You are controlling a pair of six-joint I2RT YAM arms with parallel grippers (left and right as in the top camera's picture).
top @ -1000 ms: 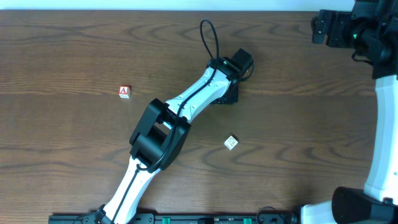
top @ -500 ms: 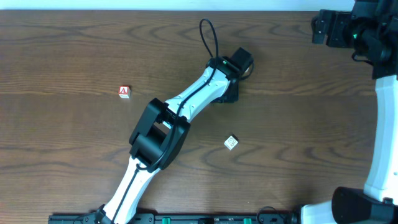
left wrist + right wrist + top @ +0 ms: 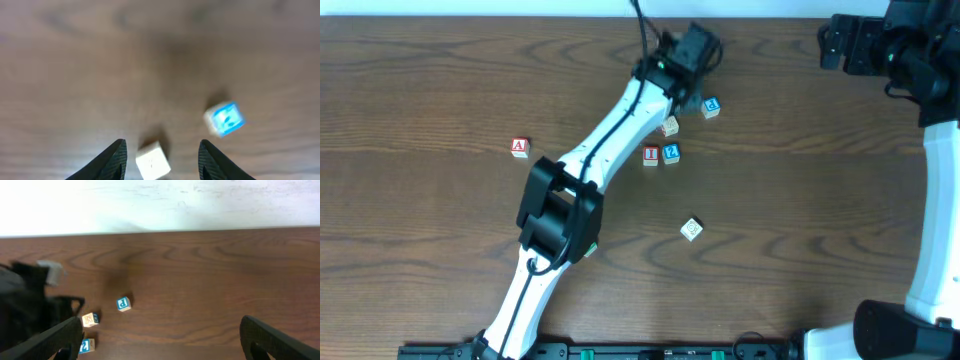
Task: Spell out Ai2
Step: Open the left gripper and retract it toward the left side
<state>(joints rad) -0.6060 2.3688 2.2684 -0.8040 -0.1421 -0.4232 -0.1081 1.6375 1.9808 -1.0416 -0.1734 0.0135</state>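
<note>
In the overhead view a red "A" block (image 3: 520, 147) lies alone at the left. A red "I" block (image 3: 650, 155) and a blue "2" block (image 3: 671, 153) sit side by side near the middle. My left gripper (image 3: 686, 88) is open and empty at the far side, above a tan block (image 3: 670, 127) and beside a blue block (image 3: 710, 106). The blurred left wrist view shows its open jaws (image 3: 162, 144) over a pale block (image 3: 152, 161), not touching it, with the blue block (image 3: 225, 119) to the right. My right gripper (image 3: 162, 325) is open and empty, raised at the far right.
A white block (image 3: 692, 229) lies alone, nearer the front. The right wrist view shows a blue "P" block (image 3: 123, 303), a tan block (image 3: 90, 319), the "2" block (image 3: 87, 345) and the table's far edge against a white wall (image 3: 160, 205).
My left arm has swung toward the far edge, uncovering the "I", "2", tan and blue blocks it hid before. The right arm has not moved.
</note>
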